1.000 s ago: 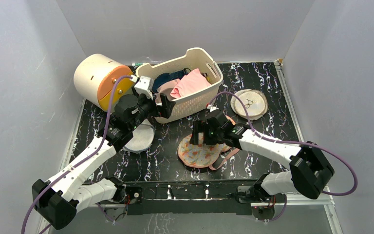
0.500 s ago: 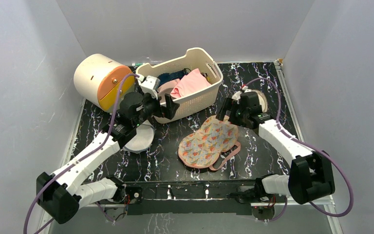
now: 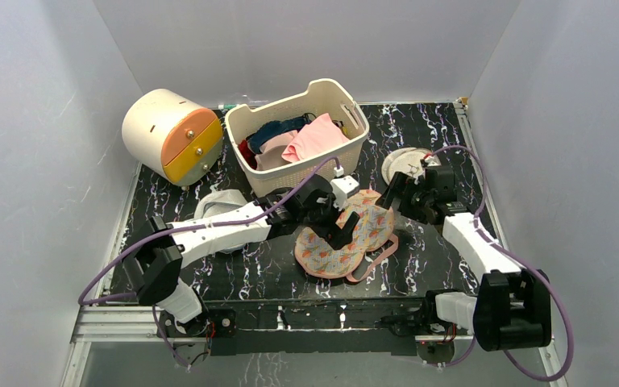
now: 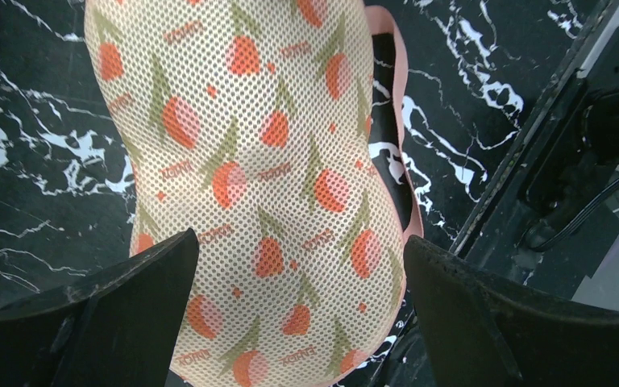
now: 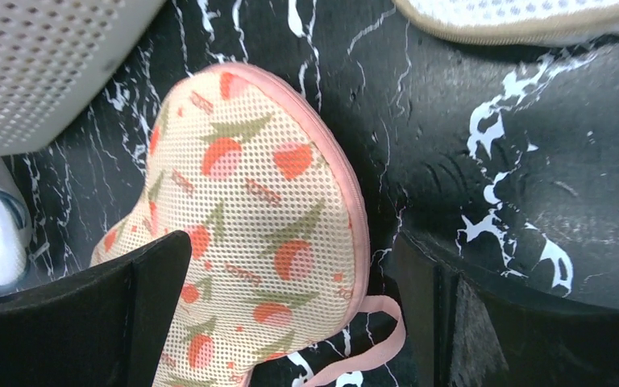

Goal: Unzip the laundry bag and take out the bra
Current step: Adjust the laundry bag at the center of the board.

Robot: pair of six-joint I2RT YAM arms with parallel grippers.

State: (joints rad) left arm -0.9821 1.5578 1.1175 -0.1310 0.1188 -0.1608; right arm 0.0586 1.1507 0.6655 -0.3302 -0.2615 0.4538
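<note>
1. Your tabletop is black marble with white veins.
2. At 12 o'clock you have a cream basket with a pink garment heaped on other clothes.
3. At 10 o'clock a cream drum lies on its side, its orange and yellow face turned toward 4 o'clock.
4. The bag lies flat just on the 6 o'clock side of the tabletop's middle, its long axis running from 7 to 1 o'clock. In the wrist views you see floral mesh and pink trim around the edge.
5. Your left gripper hangs over the bag's waist with its jaws spread wide, and mesh fills the gap between them. It does not touch the bag.
6. Your right gripper sits at the bag's 1 o'clock end, jaws also wide apart and holding nothing.
7. A white mesh bag lies at 9 o'clock, partly under the left arm.
8. A round mesh disc lies at 2 o'clock, beyond the right gripper.
9. A pink loop trails from the bag's 5 o'clock edge.
</note>
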